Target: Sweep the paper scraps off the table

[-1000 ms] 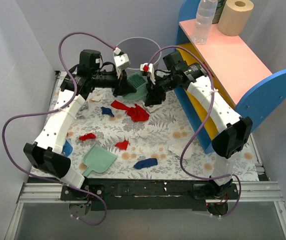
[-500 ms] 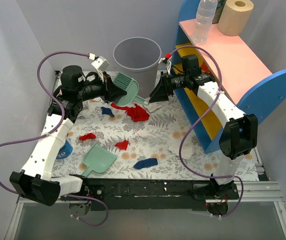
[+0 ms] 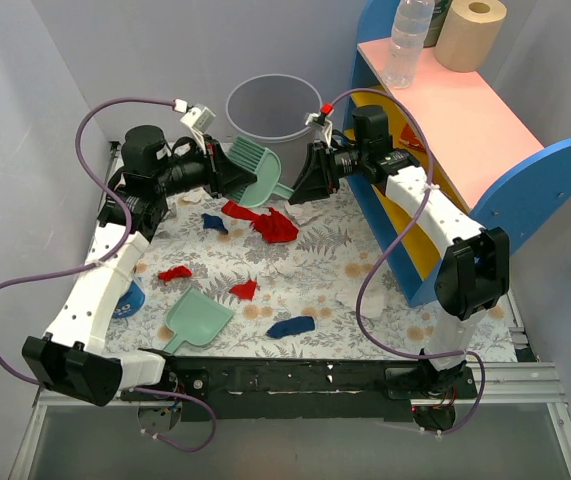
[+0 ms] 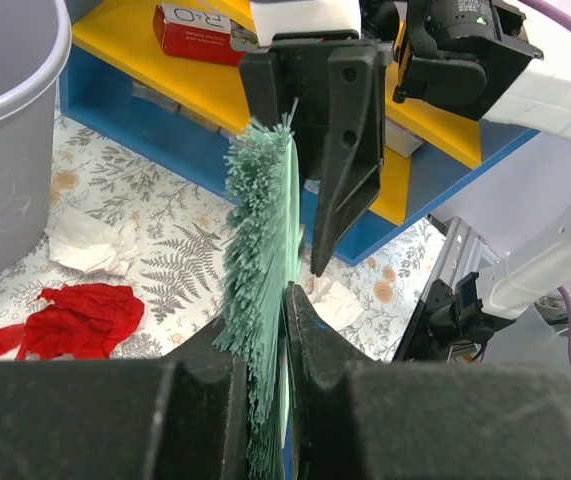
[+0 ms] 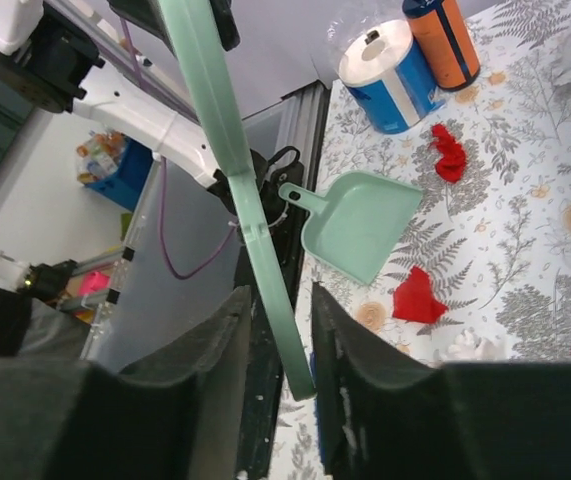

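My left gripper (image 3: 229, 170) is shut on the head of a green hand brush (image 3: 256, 170) and holds it in the air in front of the grey bin (image 3: 273, 105). In the left wrist view (image 4: 270, 310) the bristles (image 4: 263, 230) sit between the jaws. My right gripper (image 3: 301, 190) is open, its jaws on either side of the brush handle (image 5: 255, 230) with gaps on both sides. Red (image 3: 265, 222), dark blue (image 3: 290, 326) and white (image 3: 350, 300) paper scraps lie spread over the floral table (image 3: 315, 250). More red scraps (image 5: 415, 297) show in the right wrist view.
A mint-green dustpan (image 3: 197, 318) lies near the table's front left. The pink-topped blue and yellow shelf (image 3: 465, 130) stands on the right with a bottle (image 3: 408, 40) and a paper roll (image 3: 470, 32). A blue-and-white roll (image 5: 385, 62) stands at the left edge.
Both arms rose a little, the left keeping the brush. In the last half second my right gripper moved left, around the brush handle.
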`<state>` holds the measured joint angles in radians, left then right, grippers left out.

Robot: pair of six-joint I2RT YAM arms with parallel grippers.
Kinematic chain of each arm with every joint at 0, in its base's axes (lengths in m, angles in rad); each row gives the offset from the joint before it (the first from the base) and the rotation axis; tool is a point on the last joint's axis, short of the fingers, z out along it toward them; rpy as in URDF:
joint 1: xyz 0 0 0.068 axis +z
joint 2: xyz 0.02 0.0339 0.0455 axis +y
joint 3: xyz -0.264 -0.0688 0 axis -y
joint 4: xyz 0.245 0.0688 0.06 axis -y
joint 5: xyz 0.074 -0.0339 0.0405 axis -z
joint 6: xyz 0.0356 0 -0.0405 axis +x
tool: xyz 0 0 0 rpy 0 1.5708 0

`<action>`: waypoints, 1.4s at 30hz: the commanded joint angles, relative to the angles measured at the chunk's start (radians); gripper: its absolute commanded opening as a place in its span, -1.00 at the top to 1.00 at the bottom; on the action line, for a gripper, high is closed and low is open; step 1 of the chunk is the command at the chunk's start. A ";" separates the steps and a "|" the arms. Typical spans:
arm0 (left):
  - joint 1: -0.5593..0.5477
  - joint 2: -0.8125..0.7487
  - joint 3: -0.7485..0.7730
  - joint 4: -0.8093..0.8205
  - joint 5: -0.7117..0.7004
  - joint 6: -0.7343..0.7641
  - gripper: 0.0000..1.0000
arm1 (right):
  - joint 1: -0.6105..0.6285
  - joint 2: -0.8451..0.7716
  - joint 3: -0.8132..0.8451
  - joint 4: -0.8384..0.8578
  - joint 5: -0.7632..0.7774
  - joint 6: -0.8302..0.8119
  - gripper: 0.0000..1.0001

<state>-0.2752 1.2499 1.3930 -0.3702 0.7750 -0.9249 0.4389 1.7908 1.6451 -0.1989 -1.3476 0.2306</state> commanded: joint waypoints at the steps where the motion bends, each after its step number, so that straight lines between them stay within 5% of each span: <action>1: 0.008 0.014 0.058 0.030 0.029 -0.002 1.00 | 0.000 -0.013 -0.015 0.030 -0.002 -0.008 0.63; 2: 0.008 0.019 0.064 0.007 0.023 0.014 1.00 | 0.000 -0.019 -0.008 0.010 0.034 -0.039 0.83; 5: 0.008 0.034 0.116 -0.111 0.030 0.189 -0.06 | 0.000 -0.027 0.054 -0.169 0.170 -0.227 0.97; 7: 0.004 0.048 0.165 -0.197 0.024 0.332 -0.58 | 0.003 -0.025 0.115 -0.311 0.235 -0.330 0.97; 10: -0.009 0.077 0.260 -0.350 -0.045 0.587 -0.69 | 0.021 -0.016 0.172 -0.477 0.372 -0.537 0.97; 15: -0.024 0.101 0.337 -0.466 -0.103 0.906 -0.70 | 0.101 0.009 0.297 -0.684 0.597 -0.816 0.97; 19: -0.027 0.134 0.379 -0.486 -0.114 1.000 -0.68 | 0.149 0.027 0.361 -0.783 0.679 -0.933 0.97; 23: -0.028 0.180 0.443 -0.544 -0.068 1.038 -0.58 | 0.162 0.015 0.360 -0.803 0.740 -0.971 0.97; 30: -0.051 0.287 0.569 -0.714 0.032 1.089 -0.08 | 0.190 0.002 0.383 -0.792 0.778 -0.995 0.97; 42: -0.065 0.326 0.557 -0.803 0.037 1.127 0.19 | 0.215 0.022 0.456 -0.780 0.771 -1.007 0.97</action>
<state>-0.3325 1.6001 1.9766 -1.1519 0.7971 0.1684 0.6373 1.8088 2.0331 -0.9966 -0.5674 -0.7582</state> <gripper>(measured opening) 0.428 0.080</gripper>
